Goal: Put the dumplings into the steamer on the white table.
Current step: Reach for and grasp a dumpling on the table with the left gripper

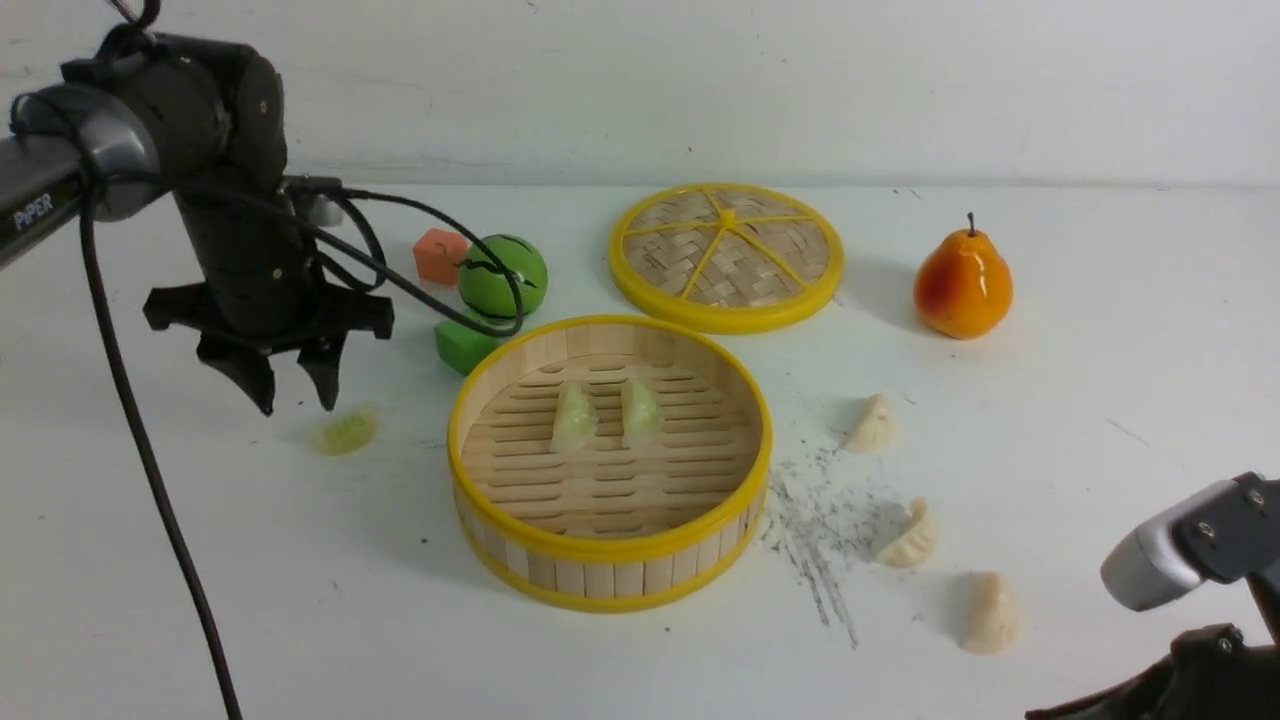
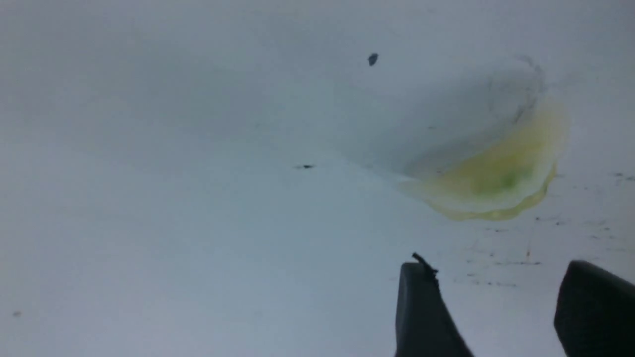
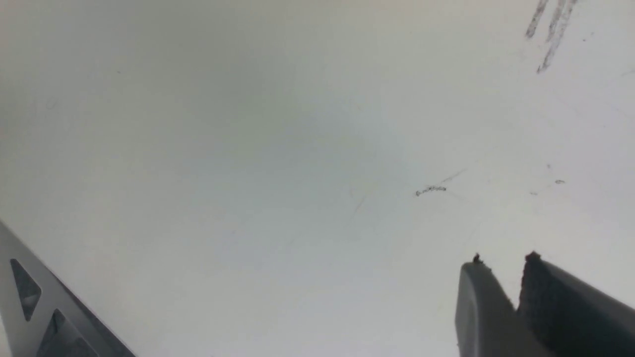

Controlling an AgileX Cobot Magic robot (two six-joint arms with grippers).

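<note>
Left gripper (image 1: 297, 405): jaws spread wide, empty, just beside pale green dumpling (image 1: 345, 431). Right gripper (image 3: 503, 263): jaws narrowly apart, empty. Steamer (image 1: 610, 548) holds two green dumplings (image 1: 573, 418).

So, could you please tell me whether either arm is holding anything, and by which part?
Nothing is held. The left arm's jaws stand open above the white table, beside the green dumpling; the right arm's jaws are slightly parted and empty.
</note>
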